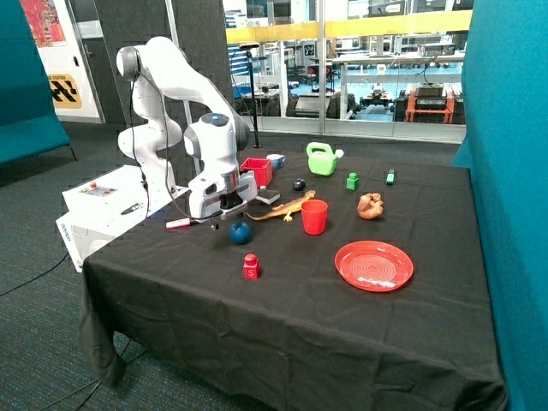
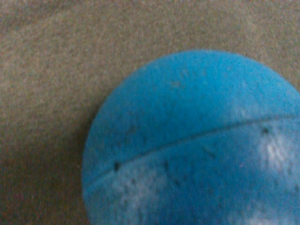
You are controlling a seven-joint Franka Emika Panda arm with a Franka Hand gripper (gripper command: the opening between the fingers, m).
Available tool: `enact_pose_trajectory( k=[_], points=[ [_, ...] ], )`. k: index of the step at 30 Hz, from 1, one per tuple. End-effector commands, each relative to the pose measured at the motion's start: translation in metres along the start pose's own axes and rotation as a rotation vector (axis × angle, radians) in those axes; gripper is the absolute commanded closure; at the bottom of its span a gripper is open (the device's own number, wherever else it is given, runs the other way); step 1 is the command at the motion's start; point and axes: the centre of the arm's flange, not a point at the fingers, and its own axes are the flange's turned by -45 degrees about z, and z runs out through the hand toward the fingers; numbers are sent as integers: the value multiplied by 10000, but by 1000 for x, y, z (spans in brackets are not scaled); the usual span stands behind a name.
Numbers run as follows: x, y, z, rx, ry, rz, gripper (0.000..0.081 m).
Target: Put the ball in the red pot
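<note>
The white Franka arm [image 1: 167,94] folds down from its base at the table's far corner, its wrist pointing at the black cloth-covered table [image 1: 282,317]. Its gripper [image 1: 224,216] hangs low, just above the cloth — whether it is open or closed cannot be told from either view.

The smooth dark blue ball [image 1: 239,232] rests on the cloth directly beneath and just in front of the gripper, not lifted. The outside view places it between the small red block with a knob [image 1: 251,266] and the orange toy lizard [image 1: 287,206], near the round red plastic cup [image 1: 314,216]. The square bright red pot [image 1: 256,170] stands behind the arm's wrist, well apart from the ball, and the ball is not in it.

The wrist view adds what the outside view cannot: the ball [image 2: 197,145] fills most of the picture, very close to the camera, with a thin seam running across it, small dark specks and pale scuffed patches — brownish-looking cloth around it.

Further off lie a flat red plate [image 1: 373,265], a green watering can [image 1: 322,158] and a small black roundish object [image 1: 298,184].
</note>
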Motion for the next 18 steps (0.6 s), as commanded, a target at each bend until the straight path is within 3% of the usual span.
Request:
enact_pose_trajectory(
  k=[1,18],
  points=[
    [10,-1,7,27,-51,-114,48],
    [7,-3,15,27,-51,-159,58]
  ],
)
